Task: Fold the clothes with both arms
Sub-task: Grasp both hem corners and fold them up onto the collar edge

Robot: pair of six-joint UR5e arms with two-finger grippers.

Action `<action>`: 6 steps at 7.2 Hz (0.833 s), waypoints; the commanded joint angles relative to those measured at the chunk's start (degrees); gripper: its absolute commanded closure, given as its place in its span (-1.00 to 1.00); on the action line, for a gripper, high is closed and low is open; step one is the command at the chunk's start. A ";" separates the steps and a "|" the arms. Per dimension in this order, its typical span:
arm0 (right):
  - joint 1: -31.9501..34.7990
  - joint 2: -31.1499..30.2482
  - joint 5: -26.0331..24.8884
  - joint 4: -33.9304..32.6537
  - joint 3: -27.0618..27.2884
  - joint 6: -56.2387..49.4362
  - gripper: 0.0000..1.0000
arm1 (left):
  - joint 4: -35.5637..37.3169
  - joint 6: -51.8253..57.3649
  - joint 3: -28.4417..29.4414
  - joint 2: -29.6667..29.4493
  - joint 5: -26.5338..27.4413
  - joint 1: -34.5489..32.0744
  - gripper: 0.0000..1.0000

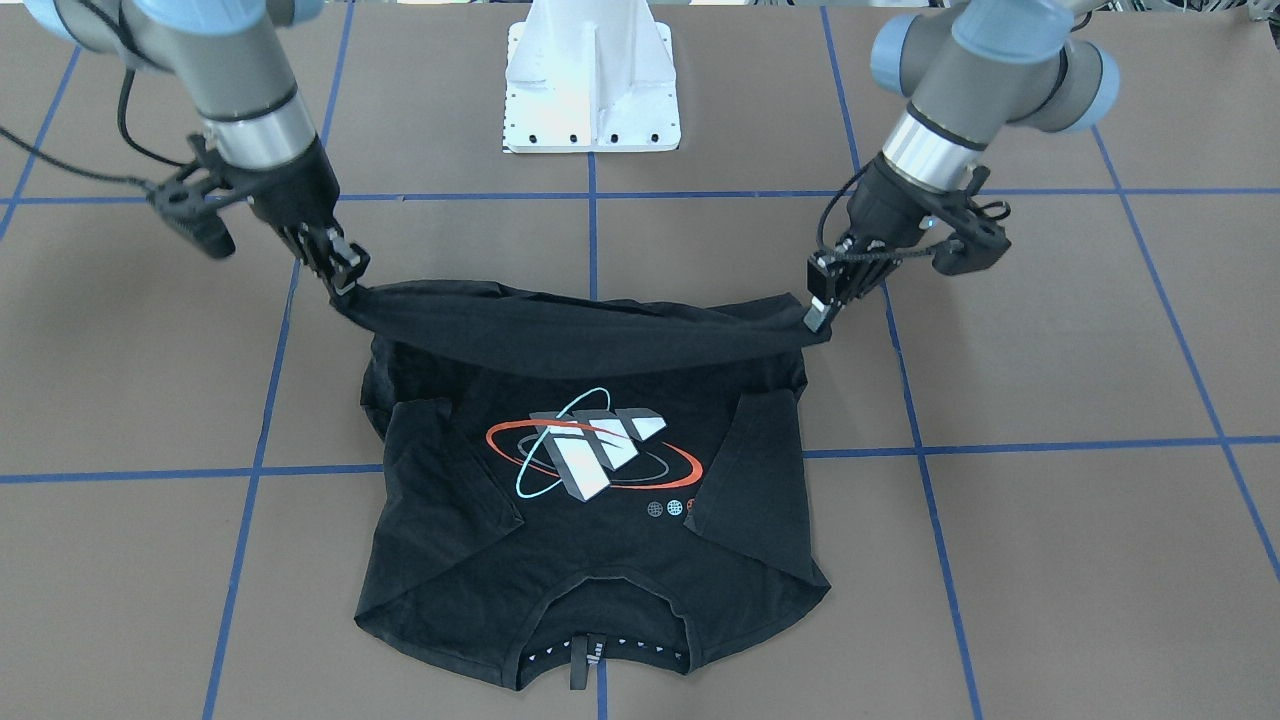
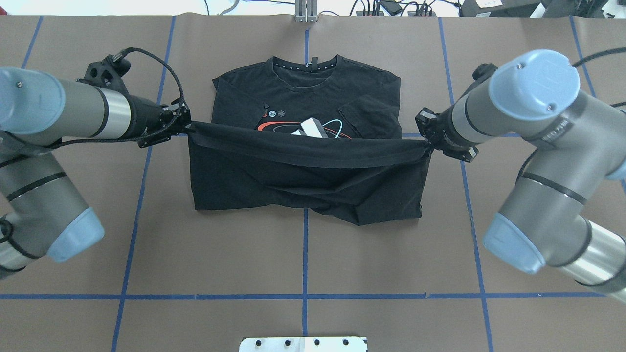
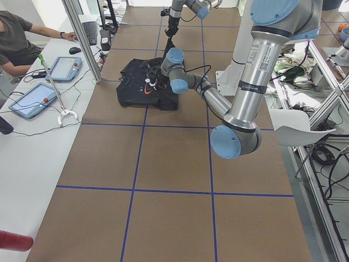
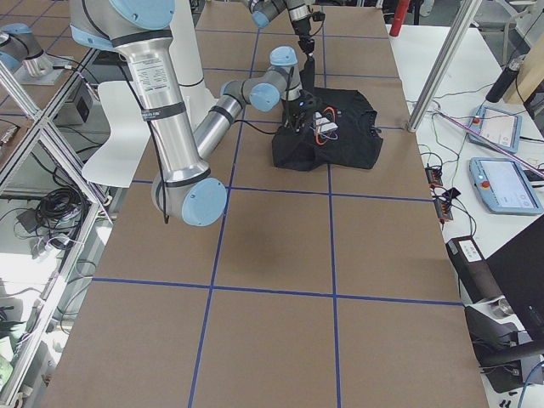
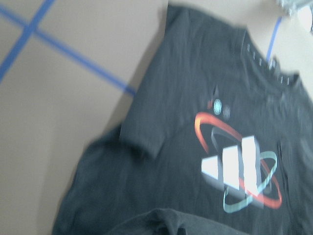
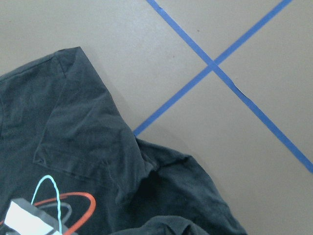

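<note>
The black T-shirt (image 1: 600,570) lies print up on the brown table, sleeves folded inward, collar away from the robot. Its white, red and teal logo (image 1: 590,455) shows, with small dots beside it. My left gripper (image 1: 820,308) is shut on one corner of the hem. My right gripper (image 1: 346,280) is shut on the other corner. The hem (image 2: 308,149) hangs taut between them, lifted above the shirt's middle, with left gripper (image 2: 186,125) and right gripper (image 2: 427,144) at its ends. Both wrist views show the shirt (image 5: 205,147) (image 6: 73,147) below, without fingers.
The white base plate (image 1: 592,90) stands at the robot's side of the table. Blue tape lines (image 2: 305,254) cross the brown surface. In the exterior left view a person (image 3: 16,33) sits at a side desk with tablets (image 3: 32,98).
</note>
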 commanded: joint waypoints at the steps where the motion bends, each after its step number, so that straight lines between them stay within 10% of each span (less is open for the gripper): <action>1: 5.09 8.86 1.59 2.37 -15.57 -4.79 1.00 | -6.17 0.43 13.27 -6.48 -0.19 -2.84 1.00; 6: 8.80 21.96 1.16 14.59 -43.10 -9.47 1.00 | -18.05 2.28 38.51 -18.53 2.51 -5.93 0.92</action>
